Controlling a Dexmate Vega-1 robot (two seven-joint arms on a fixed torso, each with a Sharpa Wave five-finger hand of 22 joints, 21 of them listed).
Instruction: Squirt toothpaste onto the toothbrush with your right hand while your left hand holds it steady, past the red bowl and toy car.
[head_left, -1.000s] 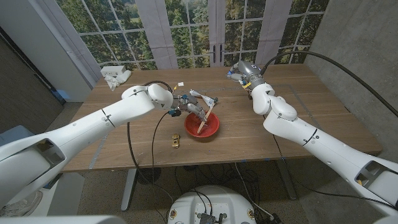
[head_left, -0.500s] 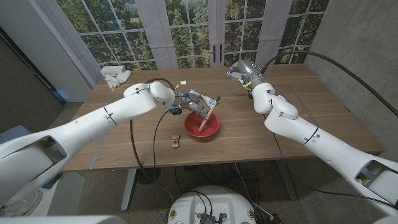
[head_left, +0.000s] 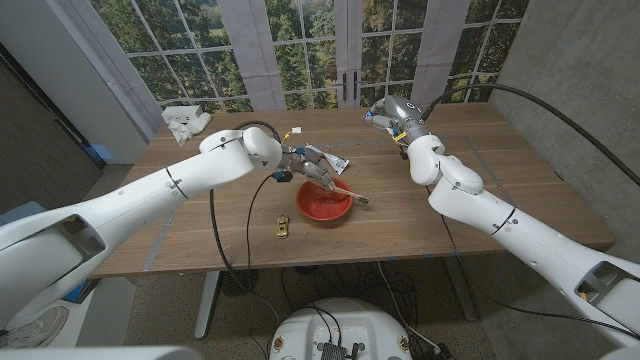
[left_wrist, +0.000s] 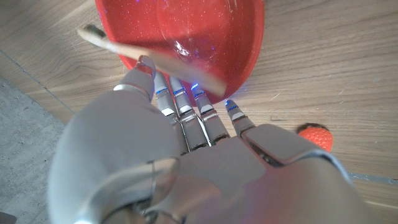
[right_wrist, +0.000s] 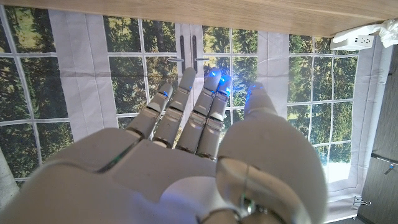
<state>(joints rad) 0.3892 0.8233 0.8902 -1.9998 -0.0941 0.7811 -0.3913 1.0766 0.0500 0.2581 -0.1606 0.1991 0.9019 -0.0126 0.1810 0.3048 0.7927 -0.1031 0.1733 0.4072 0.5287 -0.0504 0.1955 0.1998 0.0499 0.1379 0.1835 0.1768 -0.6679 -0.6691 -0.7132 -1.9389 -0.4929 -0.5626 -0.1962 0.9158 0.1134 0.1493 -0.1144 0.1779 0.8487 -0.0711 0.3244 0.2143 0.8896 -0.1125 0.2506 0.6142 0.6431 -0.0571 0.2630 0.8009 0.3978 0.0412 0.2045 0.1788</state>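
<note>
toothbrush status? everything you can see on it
The toothbrush looks like pale wood or bamboo, a slim straight handle with a small darker bristle head at one end. It lies tilted across the red bowl, head end jutting out past the rim toward the robot's right. The left hand is at its handle end over the bowl; the left wrist view shows the fingers against the handle, though whether they grip it is unclear. No toothpaste can be made out on the bristles.

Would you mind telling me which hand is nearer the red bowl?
Left. The left hand is at the red bowl's rim; the right hand is far behind it.
</note>
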